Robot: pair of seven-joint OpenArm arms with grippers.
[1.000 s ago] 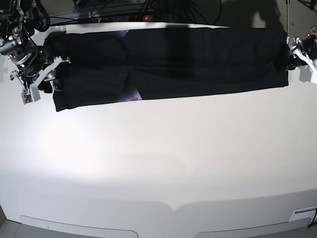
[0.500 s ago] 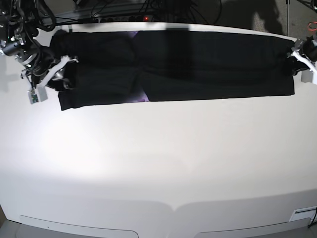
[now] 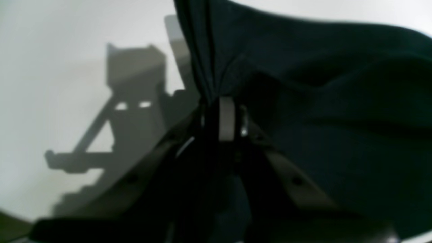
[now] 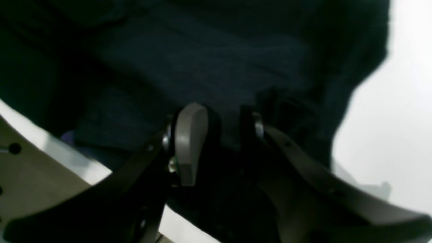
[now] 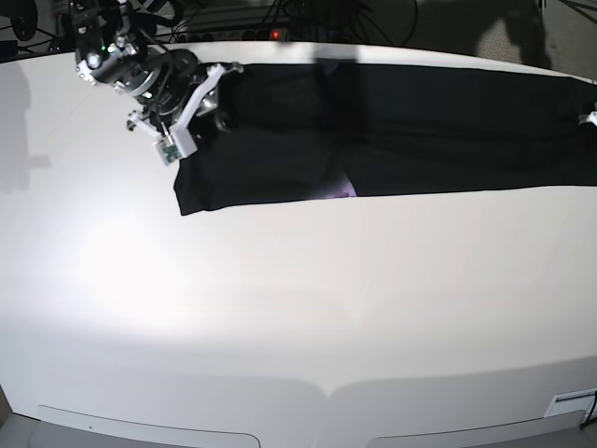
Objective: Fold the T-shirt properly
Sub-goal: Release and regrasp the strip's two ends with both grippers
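Note:
The black T-shirt lies as a long folded strip across the far side of the white table, with a bit of purple print showing at its near edge. My right gripper is at the strip's left end. In the right wrist view its fingers are part open over the T-shirt. My left gripper is shut on a pinched fold of the T-shirt at the strip's right end. In the base view only a sliver of it shows at the frame's right edge.
Cables and a power strip with a red light run behind the table's far edge. A small white tag sits at the front right corner. The table's front edge has two curved cutouts.
The left gripper has shut on the shirt's right end. The whole strip has slid to the right in the base view, and the right arm moved right with its end.

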